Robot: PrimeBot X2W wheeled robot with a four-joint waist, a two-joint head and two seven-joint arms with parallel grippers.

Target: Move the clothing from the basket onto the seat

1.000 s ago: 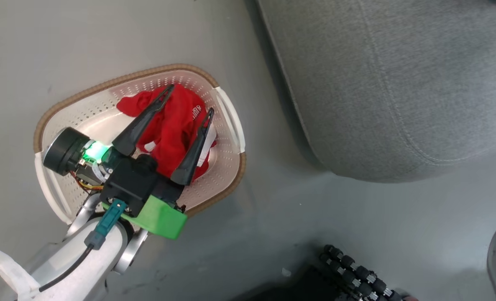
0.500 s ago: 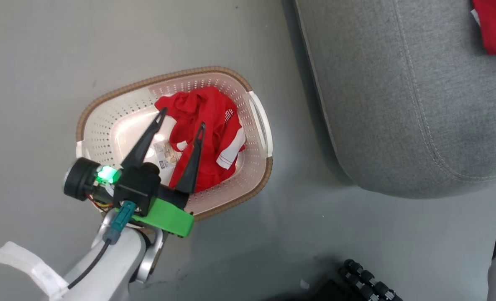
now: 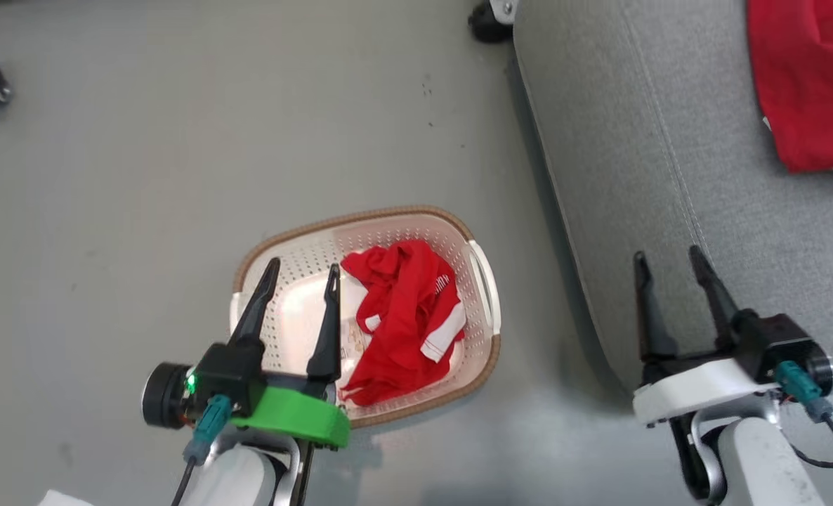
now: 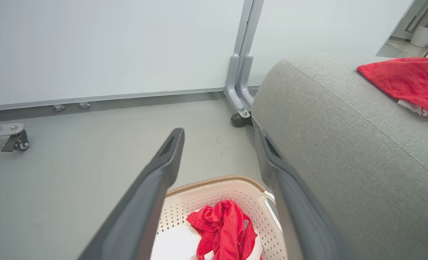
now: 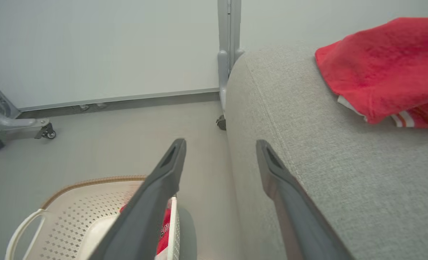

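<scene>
Grippers were both spread and empty. Left gripper (image 3: 303,264) hung over the left half of the basket (image 3: 360,213), fingers pointing away from the robot over the bare basket bottom. Right gripper (image 3: 667,251) hung over the near edge of the seat (image 3: 620,140), well apart from the basket, with floor (image 3: 557,393) between them.

Red garment (image 3: 402,316) lay crumpled in the basket's right half, the side toward the seat. It sat to the right of the left gripper. The right finger ran just beside the garment's left edge and the left finger was clear of it. Couldn't tell whether that right finger touched cloth. Garment's long axis ran near-to-far, roughly parallel to the fingers, white-trimmed hem toward the right wall. In the left wrist view the garment (image 4: 225,231) showed low between the fingers, so the gripper was above it and pointing past it.

My read: left arm was the nearer one by far. The pick needs a shift right and a drop, jaws closing across the short width of the bunch.

Farther out, second garment (image 3: 806,84) already lay on the seat toward its far right. The right wrist view showed it (image 5: 380,61) resting on the cushion. One of two done, one left.
</scene>
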